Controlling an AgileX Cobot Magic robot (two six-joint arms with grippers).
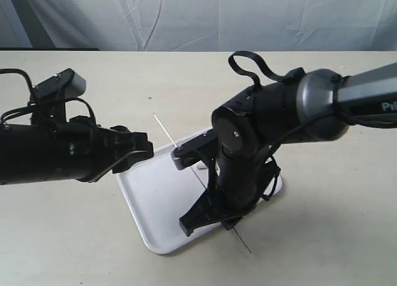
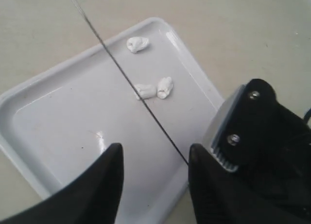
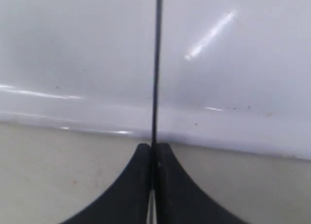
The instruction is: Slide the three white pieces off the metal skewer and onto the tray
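The right gripper (image 3: 153,153) pinches 1 metal skewer (image 2: 121,71) between closed fingers, slanting it over 1 tray (image 2: 73,122). The left gripper (image 2: 154,158) hangs spread and empty above the tray's edge. All 3 white pieces (image 2: 145,91) lie on the tray: 2 side by side, 1 apart near the rim. The rod crosses 1 piece's edge, and contact cannot be judged. The risk is that a sideways sweep drags that piece along, or the thin rod twists in the grip.
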